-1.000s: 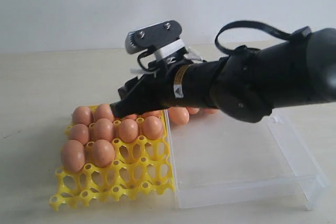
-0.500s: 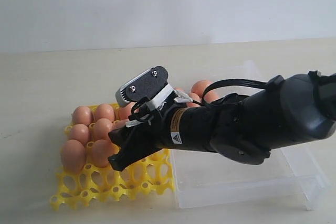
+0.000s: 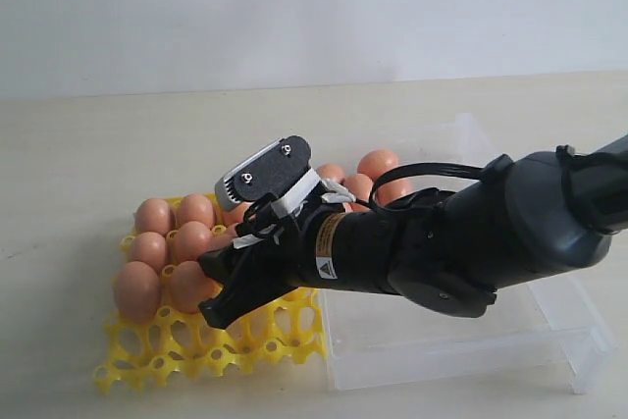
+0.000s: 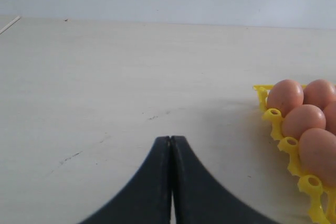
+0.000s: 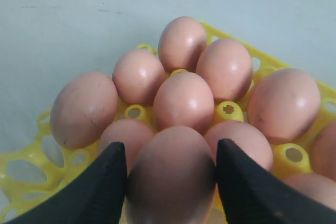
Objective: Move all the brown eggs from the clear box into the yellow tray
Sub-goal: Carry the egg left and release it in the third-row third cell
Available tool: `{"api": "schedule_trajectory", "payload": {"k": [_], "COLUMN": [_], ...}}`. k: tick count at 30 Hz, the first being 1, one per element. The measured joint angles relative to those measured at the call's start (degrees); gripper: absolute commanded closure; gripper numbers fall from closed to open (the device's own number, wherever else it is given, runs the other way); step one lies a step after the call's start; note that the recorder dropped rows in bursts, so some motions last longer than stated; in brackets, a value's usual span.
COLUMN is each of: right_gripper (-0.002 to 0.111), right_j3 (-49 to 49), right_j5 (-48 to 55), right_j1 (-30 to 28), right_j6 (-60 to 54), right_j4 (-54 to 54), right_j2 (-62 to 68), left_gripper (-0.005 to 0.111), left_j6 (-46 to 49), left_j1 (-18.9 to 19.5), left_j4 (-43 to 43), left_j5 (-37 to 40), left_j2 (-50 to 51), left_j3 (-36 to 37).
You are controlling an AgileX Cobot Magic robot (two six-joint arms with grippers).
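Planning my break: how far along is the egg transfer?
Done: several brown eggs sit in the yellow tray. In hand: the right gripper holds one egg between its jaws over the tray. To do: at least three eggs lie in the clear box.

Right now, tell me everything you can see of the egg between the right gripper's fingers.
The egg is smooth, oval and orange-brown with a dull sheen and no visible cracks. The right gripper's two black fingers clasp its sides. It is over the yellow tray, close beside eggs seated there. Its underside is out of frame, so whether it touches a cup cannot be told.
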Motion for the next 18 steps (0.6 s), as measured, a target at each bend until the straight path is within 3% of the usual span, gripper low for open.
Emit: {"api": "schedule_trajectory", "payload": {"k": [6, 11, 14, 18], "right_gripper": [0.043, 0.043, 0.054, 0.09], "right_j3": [0.0, 0.0, 0.0, 0.02], "right_j5": [-0.24, 0.39, 4.02, 12.53], "right_j1": [0.0, 0.0, 0.0, 0.0], "right_j6": [-0.1, -0.1, -0.1, -0.95], "right_j4": [0.0, 0.0, 0.0, 0.0], "right_j2": [0.12, -0.13, -2.72, -10.28], "left_gripper": [0.107, 0.107, 0.107, 0.107], "left_j6": [0.0, 0.0, 0.0, 0.0], "left_j1": [0.0, 0.0, 0.0, 0.0], "left_j4": [0.0, 0.0, 0.0, 0.0], "left_j5": [0.0, 0.0, 0.0, 0.0], "left_j2": [0.0, 0.0, 0.0, 0.0], "left_j3": [0.0, 0.0, 0.0, 0.0]}}
